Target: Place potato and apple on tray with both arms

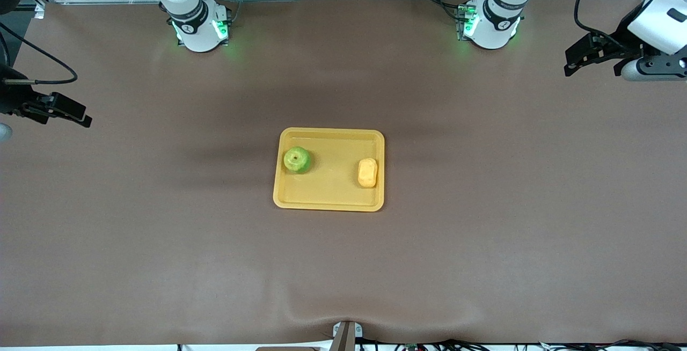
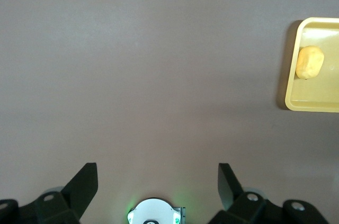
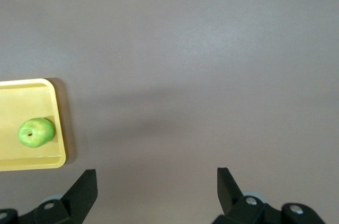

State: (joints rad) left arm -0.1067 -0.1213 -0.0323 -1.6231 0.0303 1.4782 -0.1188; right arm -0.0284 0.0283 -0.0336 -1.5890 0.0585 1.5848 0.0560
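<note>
Left gripper (image 1: 573, 63) and right gripper (image 1: 75, 115) both spread wide, holding nothing, over bare table well clear of the tray (image 1: 329, 204). Apple (image 1: 297, 159) and potato (image 1: 367, 172) sit in the tray, apart.

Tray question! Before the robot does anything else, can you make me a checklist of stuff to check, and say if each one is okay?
1. Apple is in the tray, at the end toward the right arm: ok.
2. Potato is in the tray, at the end toward the left arm: ok.
3. Apple and potato sit apart, not touching: ok.
4. Left claw is open, holds nothing, and is over bare table at the left arm's end: ok.
5. Right claw is open, holds nothing, and is over bare table at the right arm's end: ok.
6. Tray lies flat on the table, nothing hanging over its rim: ok.
</note>
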